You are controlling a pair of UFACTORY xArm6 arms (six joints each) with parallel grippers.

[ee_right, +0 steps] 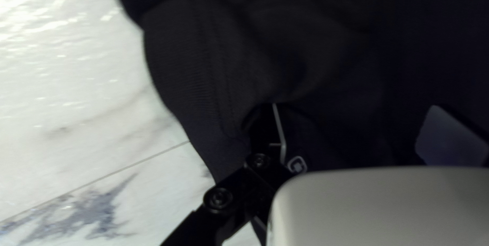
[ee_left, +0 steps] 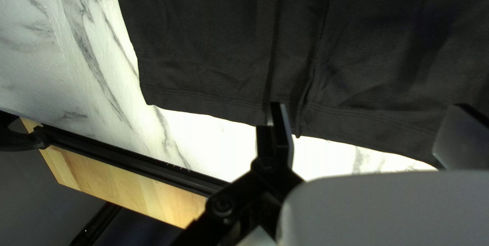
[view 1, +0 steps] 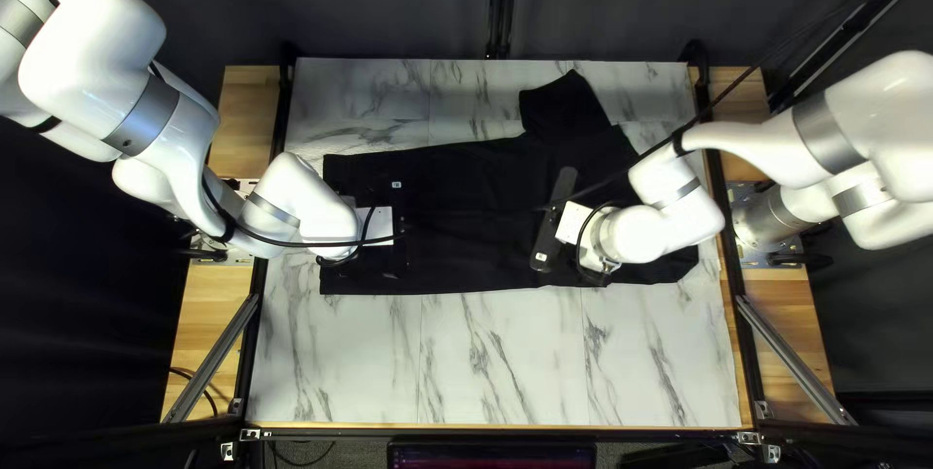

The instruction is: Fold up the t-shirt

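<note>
Across the marbled bench point(view 1: 505, 362), the black t-shirt point(view 1: 457, 236) is lying in a long, wide band, one sleeve point(view 1: 567, 107) poking out toward the bench's far edge. Over the hem end, at the left of the top left view, the left claw point(view 1: 399, 228) is hanging released, its fingers standing well apart. In the left wrist view the stitched hem point(ee_left: 204, 95) is running ahead of that claw, with one fingertip overlapping its edge beside a lengthwise crease point(ee_left: 310, 72); a strip of wood point(ee_left: 127, 185) is showing past the bench's black rail point(ee_left: 132, 159). Over the other half of the shirt, the right claw point(view 1: 553, 220) is also hovering released, its fingers spread wide. A ribbed band point(ee_right: 178, 72) of the cloth is curving beside one finger; whether that finger is touching the fabric, I cannot tell.
</note>
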